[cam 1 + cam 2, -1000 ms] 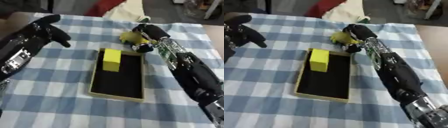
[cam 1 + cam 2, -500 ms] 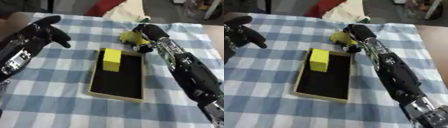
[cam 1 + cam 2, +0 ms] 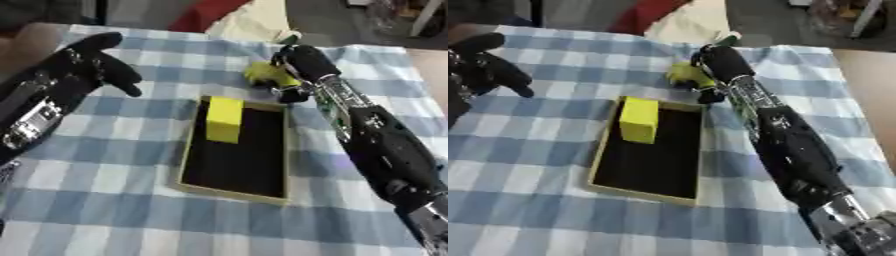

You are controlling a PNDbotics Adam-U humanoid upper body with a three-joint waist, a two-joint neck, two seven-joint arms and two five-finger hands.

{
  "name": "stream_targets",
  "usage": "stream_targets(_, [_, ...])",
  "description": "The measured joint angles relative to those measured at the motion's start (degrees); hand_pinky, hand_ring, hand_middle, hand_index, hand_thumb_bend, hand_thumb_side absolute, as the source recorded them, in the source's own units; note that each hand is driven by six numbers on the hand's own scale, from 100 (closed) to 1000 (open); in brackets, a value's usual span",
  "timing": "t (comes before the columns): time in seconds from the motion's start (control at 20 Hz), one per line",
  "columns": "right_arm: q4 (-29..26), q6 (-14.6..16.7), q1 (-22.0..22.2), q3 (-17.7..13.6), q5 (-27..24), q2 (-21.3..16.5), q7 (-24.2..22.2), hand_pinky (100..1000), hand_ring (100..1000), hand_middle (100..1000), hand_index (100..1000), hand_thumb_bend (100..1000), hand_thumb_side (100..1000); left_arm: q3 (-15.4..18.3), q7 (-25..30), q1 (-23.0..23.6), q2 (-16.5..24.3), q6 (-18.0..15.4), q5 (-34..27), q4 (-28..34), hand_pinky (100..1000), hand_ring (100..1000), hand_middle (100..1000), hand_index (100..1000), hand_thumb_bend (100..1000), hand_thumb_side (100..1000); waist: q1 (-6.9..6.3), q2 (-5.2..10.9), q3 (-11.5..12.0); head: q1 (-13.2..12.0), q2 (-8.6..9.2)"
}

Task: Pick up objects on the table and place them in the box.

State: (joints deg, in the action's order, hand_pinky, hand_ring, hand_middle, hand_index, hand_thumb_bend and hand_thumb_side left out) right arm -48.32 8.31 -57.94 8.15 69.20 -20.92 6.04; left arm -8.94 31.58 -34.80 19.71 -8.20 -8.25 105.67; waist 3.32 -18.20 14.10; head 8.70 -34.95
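Right hand (image 3: 293, 65) out past the far end of the box (image 3: 234, 186), fingers curled round a small yellow thing (image 3: 265, 74) and holding it just beside the box's far rim. Too blurry to tell what the yellow thing is; looks soft and lumpy, with a bit of dark under it. Black arm stretching back from that hand along the right side of the box toward the lower right corner. Left hand (image 3: 92, 62) up on the left, well apart from the box, fingers loose and a little spread, holding nothing, hanging over the blue and white checked cloth on the worktop (image 3: 105, 210). Box flat in the middle of the cloth, long and shallow, tan rim, black inside. One yellow block (image 3: 224, 119) inside it, lying at the far left end, close to the left wall. Rest of the black floor bare. Something red and something cream-coloured (image 3: 249, 22) past the far edge of the worktop.
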Motion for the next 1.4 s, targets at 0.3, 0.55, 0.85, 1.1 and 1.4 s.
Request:
stream_targets(0.3, [-3.6, 0.6, 0.0, 1.5, -1.5, -0.1, 1.7, 742, 568, 219, 413, 100, 138, 0.1, 0.0, 0.1, 0.0, 0.0, -0.1, 0.0, 877, 707, 707, 996, 100, 854, -0.08, 0.00, -0.4, 0.0, 0.00])
stream_targets(0.55, [-9.5, 1.1, 0.6, 3.9, -4.5, -1.1, 0.9, 742, 570, 212, 404, 100, 123, 0.9, -0.8, 0.3, 0.0, 0.0, -0.1, 0.0, 877, 706, 706, 996, 100, 847, -0.17, 0.02, -1.2, -0.4, -0.01])
stream_targets(0.85, [-19.7, 1.0, 2.7, 7.6, -9.6, -4.0, -2.8, 745, 572, 207, 402, 100, 129, 2.0, -2.0, 1.0, 0.1, 0.0, -0.1, -0.2, 877, 706, 705, 995, 100, 840, -0.37, 0.24, -2.4, -1.0, -0.03])
stream_targets(1.1, [-27.7, 0.2, 5.5, 10.3, -14.4, -6.5, -6.4, 748, 573, 199, 399, 100, 164, 2.6, -2.9, 1.4, 0.4, 0.0, -0.1, -0.4, 877, 705, 705, 996, 100, 842, -0.38, 0.41, -3.2, -1.5, -0.10])
stream_targets(1.4, [-36.0, -1.1, 9.2, 13.3, -22.0, -8.8, -11.0, 754, 571, 190, 396, 100, 217, 3.2, -3.3, 1.8, 0.6, 0.2, -0.1, -1.1, 878, 703, 703, 998, 101, 854, -0.38, 0.61, -3.8, -2.0, -0.26])
